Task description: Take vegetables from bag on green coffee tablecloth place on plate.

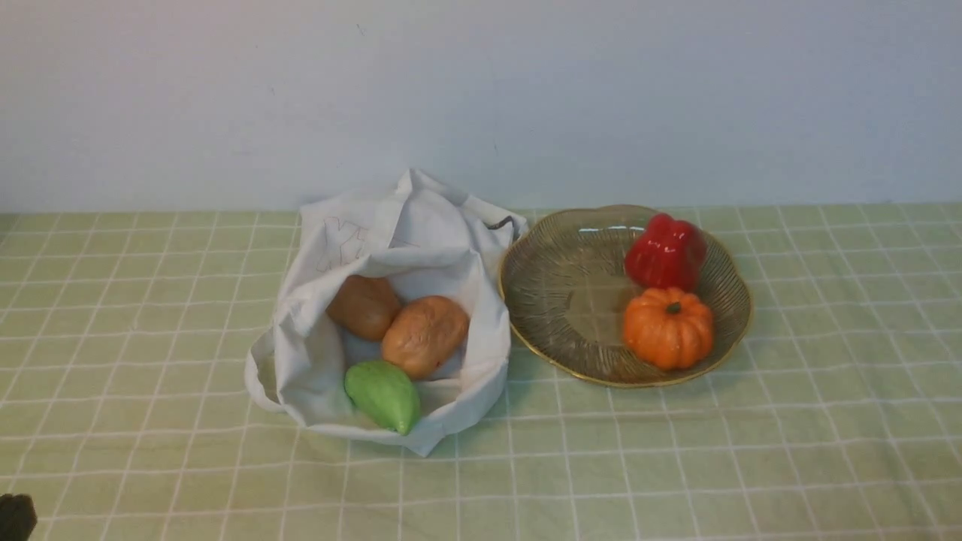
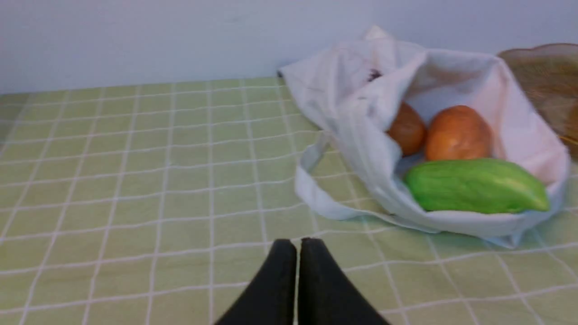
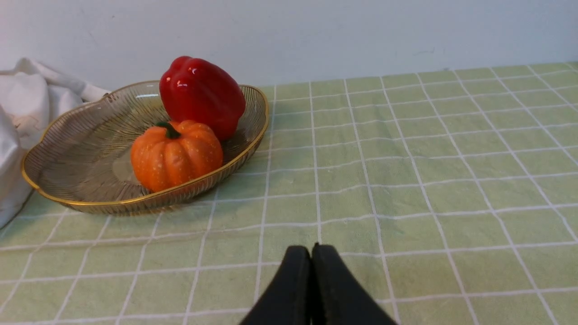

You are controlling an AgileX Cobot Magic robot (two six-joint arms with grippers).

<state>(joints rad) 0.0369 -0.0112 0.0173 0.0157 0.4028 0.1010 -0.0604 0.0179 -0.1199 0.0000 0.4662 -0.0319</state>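
Observation:
The white cloth bag (image 1: pixel 391 248) lies open on the pale green checked tablecloth (image 1: pixel 150 315). Inside it are two brown potatoes (image 1: pixel 425 334) (image 1: pixel 364 306) and a light green gourd (image 1: pixel 383 394). To its right the amber glass plate (image 1: pixel 564 300) holds an orange pumpkin (image 1: pixel 667 327) and a red bell pepper (image 1: pixel 665 250). My left gripper (image 2: pixel 297 246) is shut and empty, high over the cloth, well short of the bag (image 2: pixel 361 117) and gourd (image 2: pixel 474 186). My right gripper (image 3: pixel 311 250) is shut and empty, over bare cloth a little way from the plate (image 3: pixel 81 149) and pumpkin (image 3: pixel 176 153).
A plain white wall runs behind the table. A dark bit of the left arm (image 1: pixel 15 517) shows at the front left corner. Checked cloth stretches to either side of the bag and plate.

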